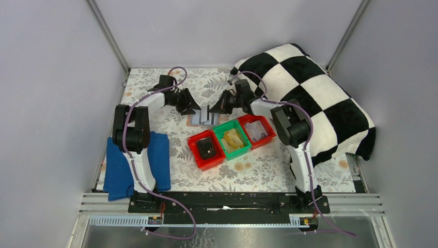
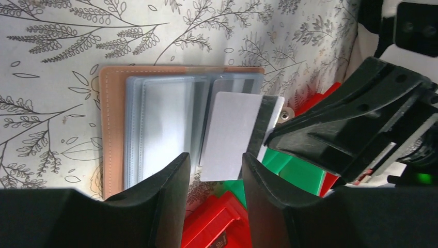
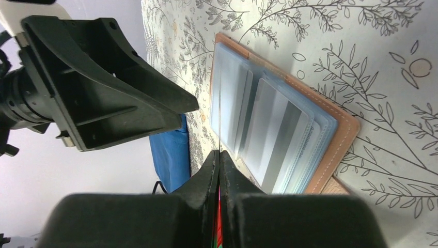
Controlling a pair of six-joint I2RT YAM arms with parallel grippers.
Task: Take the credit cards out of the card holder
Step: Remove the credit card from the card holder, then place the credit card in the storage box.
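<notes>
1. Location: the card holder [image 2: 111, 124] lies open and flat on the tabletop [image 1: 155, 82], about midway between the left and right edges. It is on the far side of the row of bins [image 1: 233, 139], with its clear sleeves facing up.
2. Right fingers [image 3: 219, 163]: pressed together on the edge of one white card [image 2: 230, 132]. The card stands at an angle above the right half of the holder.
3. Left fingers [image 1: 195, 109]: spread, close over the far left part of the holder and pinching nothing. Contact with the holder cannot be confirmed.
4. Step in hand (judgement): extraction of a single card. Its far end appears to be at or near the sleeve mouth.
5. Other cards [image 3: 276, 137] sit inside the sleeves, so the task looks only partly done.
6. Next move (judgement):
   - Draw the pinched card straight out along the sleeve opening.
   - Keep the holder flat, with the left fingers bracing it if it lifts or slides.
   - Set the card down clear of the holder.
</notes>
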